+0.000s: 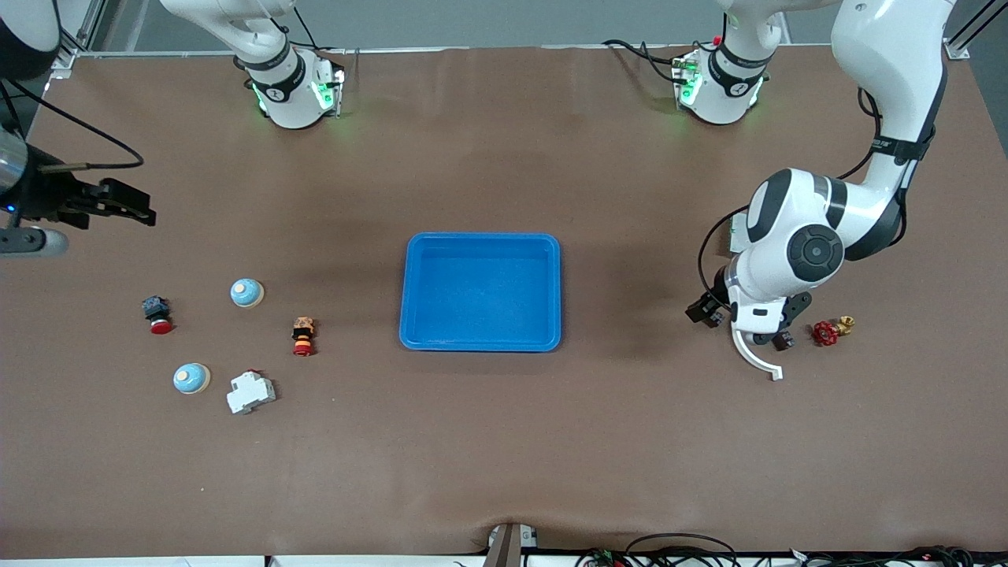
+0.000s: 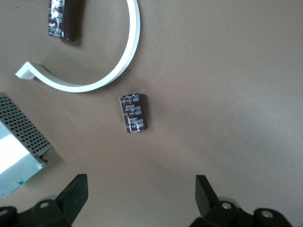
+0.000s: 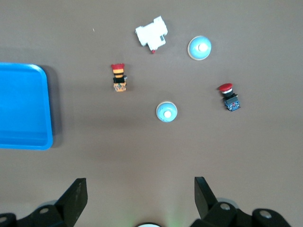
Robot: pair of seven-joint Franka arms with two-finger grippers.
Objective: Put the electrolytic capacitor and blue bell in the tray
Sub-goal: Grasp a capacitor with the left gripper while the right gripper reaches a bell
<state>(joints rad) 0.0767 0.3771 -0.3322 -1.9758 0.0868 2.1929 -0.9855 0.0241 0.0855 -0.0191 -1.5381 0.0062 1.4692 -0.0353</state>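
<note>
The left gripper (image 2: 137, 189) is hovering wide open over a capacitor (image 2: 134, 113); the right gripper (image 3: 137, 191) is moving, fingers spread, well away from the tray (image 1: 480, 290).

table (image 1: 504, 441) — brown | on it: tray (image 1: 480, 340), two bells (image 1: 246, 293), capacitors (image 2: 134, 113) — scattered parts

Count: one tray (image 1: 480, 291), two bells (image 1: 246, 293) (image 1: 191, 379), two capacitors (image 2: 133, 113) (image 2: 63, 18), two pushbuttons (image 1: 157, 314) (image 1: 303, 335), one breaker (image 1: 250, 391), one valve (image 1: 827, 332), one white hook (image 1: 757, 360).
</note>
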